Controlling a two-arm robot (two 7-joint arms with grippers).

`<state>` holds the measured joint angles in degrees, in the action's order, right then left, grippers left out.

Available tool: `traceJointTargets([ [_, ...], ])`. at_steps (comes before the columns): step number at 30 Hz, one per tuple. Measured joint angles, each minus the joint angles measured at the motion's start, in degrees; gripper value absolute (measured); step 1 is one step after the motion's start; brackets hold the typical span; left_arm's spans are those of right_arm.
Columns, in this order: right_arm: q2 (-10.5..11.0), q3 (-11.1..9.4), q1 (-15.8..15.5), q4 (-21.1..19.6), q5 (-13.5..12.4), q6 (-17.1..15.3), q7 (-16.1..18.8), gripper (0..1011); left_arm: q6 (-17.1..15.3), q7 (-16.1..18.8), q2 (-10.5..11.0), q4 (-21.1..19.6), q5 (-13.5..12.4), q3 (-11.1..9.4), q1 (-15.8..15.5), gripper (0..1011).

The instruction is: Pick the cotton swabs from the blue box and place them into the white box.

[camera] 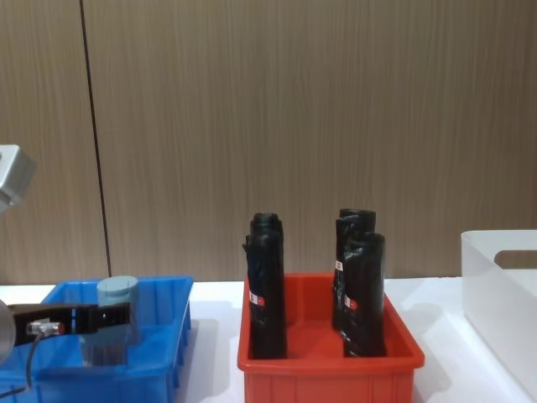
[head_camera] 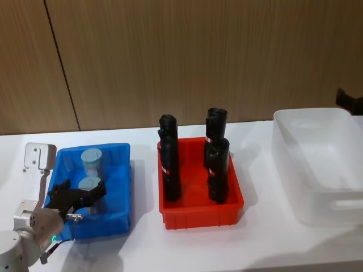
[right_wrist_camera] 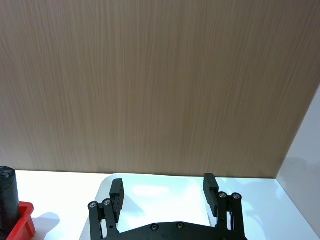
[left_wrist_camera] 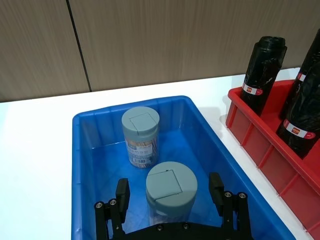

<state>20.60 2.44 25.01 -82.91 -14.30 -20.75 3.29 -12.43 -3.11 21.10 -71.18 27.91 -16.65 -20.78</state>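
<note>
Two cotton swabs tubs stand in the blue box (head_camera: pixel 122 187): a far tub (head_camera: pixel 92 160) (left_wrist_camera: pixel 140 135) and a near tub (head_camera: pixel 89 186) (left_wrist_camera: pixel 171 186) (camera: pixel 116 295). My left gripper (head_camera: pixel 79 192) (left_wrist_camera: pixel 169 192) (camera: pixel 102 319) is open and low in the blue box (left_wrist_camera: pixel 95 150), one finger on each side of the near tub, with small gaps to its lid. My right gripper (right_wrist_camera: pixel 163 184) hangs open above the white box (head_camera: pixel 317 164) (right_wrist_camera: pixel 165 192) (camera: pixel 499 290), with nothing between its fingers. The white box looks empty.
A red bin (head_camera: pixel 198 212) (camera: pixel 327 365) with four tall black rolls (head_camera: pixel 170 164) stands between the blue and white boxes. Its corner and rolls (left_wrist_camera: pixel 262 72) lie close to the blue box's side. A wood-panelled wall runs behind the white table.
</note>
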Motion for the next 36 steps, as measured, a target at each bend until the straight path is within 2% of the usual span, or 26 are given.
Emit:
traceJointTargets([
  [12,0.0,0.0,0.0,0.0,0.0,0.0,0.0,1002,0.75,-3.49,-0.97,4.46,-1.04,0.03,-2.44,992],
  [19,0.0,0.0,0.0,0.0,0.0,0.0,0.0,1002,0.83,-4.98,-1.39,6.21,-1.6,-0.08,-3.46,856],
  [22,0.0,0.0,0.0,0.0,-0.01,0.0,0.0,1002,0.83,-5.61,-1.64,7.12,-1.74,-0.13,-3.98,742],
  [25,0.0,0.0,0.0,0.0,-0.01,0.0,0.0,1002,0.83,-5.98,-1.82,7.7,-1.74,-0.14,-4.31,669],
  [36,0.0,0.0,0.0,0.0,-0.01,0.0,0.0,1002,0.37,-6.15,-1.96,7.5,-1.6,-0.1,-4.37,660],
])
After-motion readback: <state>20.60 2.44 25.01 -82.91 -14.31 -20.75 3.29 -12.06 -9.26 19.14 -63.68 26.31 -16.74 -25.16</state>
